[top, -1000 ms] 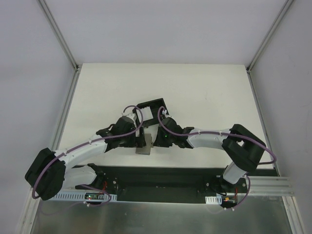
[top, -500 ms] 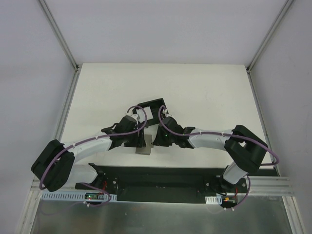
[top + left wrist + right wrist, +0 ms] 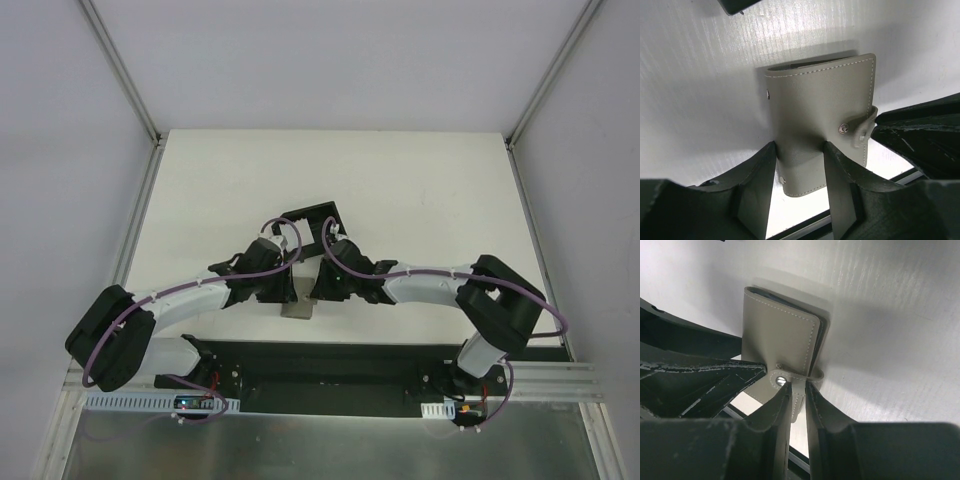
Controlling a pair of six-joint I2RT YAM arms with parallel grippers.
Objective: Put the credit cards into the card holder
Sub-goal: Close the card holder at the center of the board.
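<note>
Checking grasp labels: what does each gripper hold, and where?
Right gripper pinches the grey wallet by its snap strap; left gripper has its fingertips over the wallet's left part.

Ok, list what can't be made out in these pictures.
- Credit cards: none visible in any view; the closed grey wallet may hide them.
- Card holder: inner slots too small in the top view; only a corner shows in the left wrist view.
- Wallet strap: tip hidden between the right gripper fingers.
- Wallet's near edge: partly covered by the left gripper fingers.

Black open-topped card holder (image 3: 312,222), tilted, mid-table.
</note>
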